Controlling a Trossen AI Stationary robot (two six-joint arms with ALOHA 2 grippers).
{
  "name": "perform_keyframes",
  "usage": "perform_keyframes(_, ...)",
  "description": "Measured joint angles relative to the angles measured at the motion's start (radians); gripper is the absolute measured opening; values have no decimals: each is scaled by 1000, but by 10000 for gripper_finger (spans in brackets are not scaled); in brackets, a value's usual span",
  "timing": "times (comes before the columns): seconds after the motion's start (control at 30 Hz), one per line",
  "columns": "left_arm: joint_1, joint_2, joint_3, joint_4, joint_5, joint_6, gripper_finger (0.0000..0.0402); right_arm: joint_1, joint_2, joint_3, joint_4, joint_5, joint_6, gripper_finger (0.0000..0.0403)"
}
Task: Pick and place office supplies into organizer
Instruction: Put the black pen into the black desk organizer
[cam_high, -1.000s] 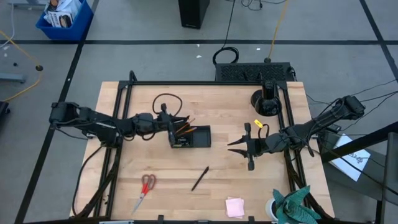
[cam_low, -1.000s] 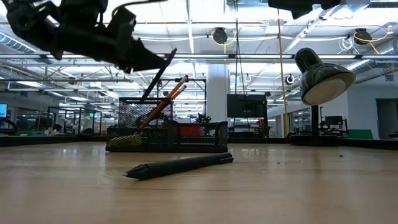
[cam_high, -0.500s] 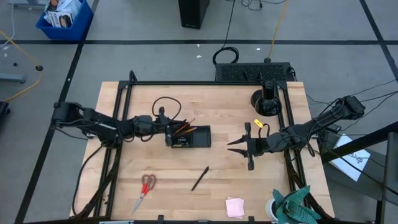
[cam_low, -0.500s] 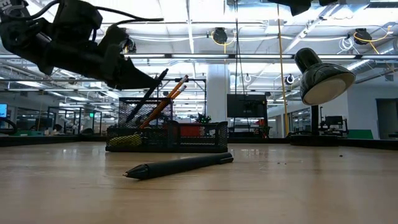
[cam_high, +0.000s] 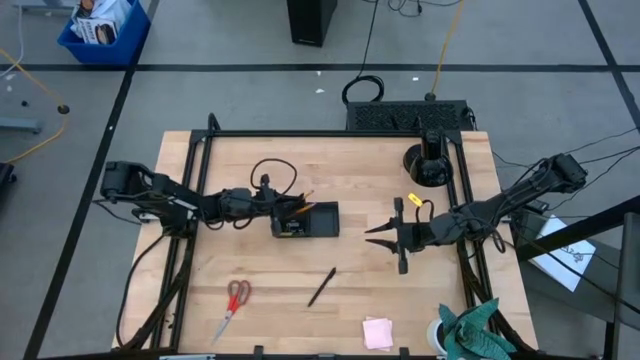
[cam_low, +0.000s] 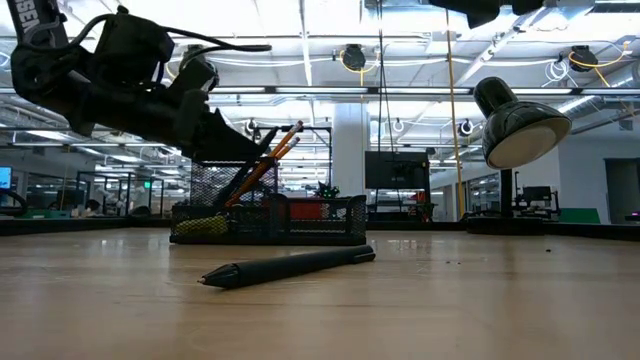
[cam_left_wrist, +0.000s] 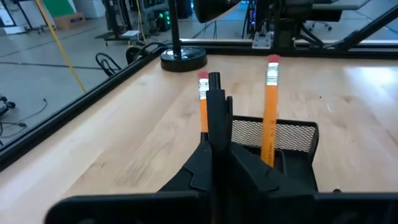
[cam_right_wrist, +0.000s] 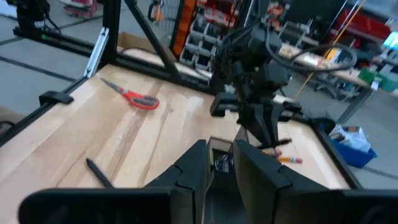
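The black mesh organizer (cam_high: 312, 220) stands mid-table, with two orange pencils (cam_left_wrist: 270, 106) leaning in its tall cup (cam_low: 222, 185). My left gripper (cam_left_wrist: 214, 134) reaches in from the table's left, just over that cup, and is shut on a black pen (cam_left_wrist: 214, 93). A second black pen (cam_high: 321, 287) lies flat on the wood nearer the front. Red-handled scissors (cam_high: 232, 303) lie at the front left and a pink sticky-note pad (cam_high: 377, 332) at the front edge. My right gripper (cam_high: 397, 236) hovers right of the organizer, open by a narrow gap, with nothing in it. My left gripper pinches the pen's shaft (cam_left_wrist: 215, 118) between its two fingers. The fingers come nearly level from the table's left and lie across the pen. The pen stands steeply tilted, its upper end (cam_left_wrist: 214, 78) above the fingers. Its lower part (cam_low: 230, 185) reaches down into the tall cup beside the pencils.
A round black stand base (cam_high: 428, 165) sits at the far right, its lamp head (cam_low: 520, 125) hanging over the table. A teal-leaved plant in a white pot stands at the front right corner. A small yellow piece (cam_high: 414, 200) shows beside my right gripper. Bare wood lies between the organizer and the front edge.
My left gripper has sunk toward the organizer, still shut on the pen. The pen has come down with it, and its lower end now stands inside the tall cup next to the pencils.
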Motion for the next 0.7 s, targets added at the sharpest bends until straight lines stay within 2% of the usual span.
perform_keyframes(0.4, -1, 1, 0, -6, -2, -29, 130, 0, 0, -12, 37, -2, -12, 73)
perform_keyframes(0.6, -39, -24, 44, -56, -2, 13, 138, 0, 0, -13, 37, -3, -12, 73)
perform_keyframes(0.7, -78, -90, 123, -184, -50, 20, 136, 0, 0, -13, 36, -3, -12, 73)
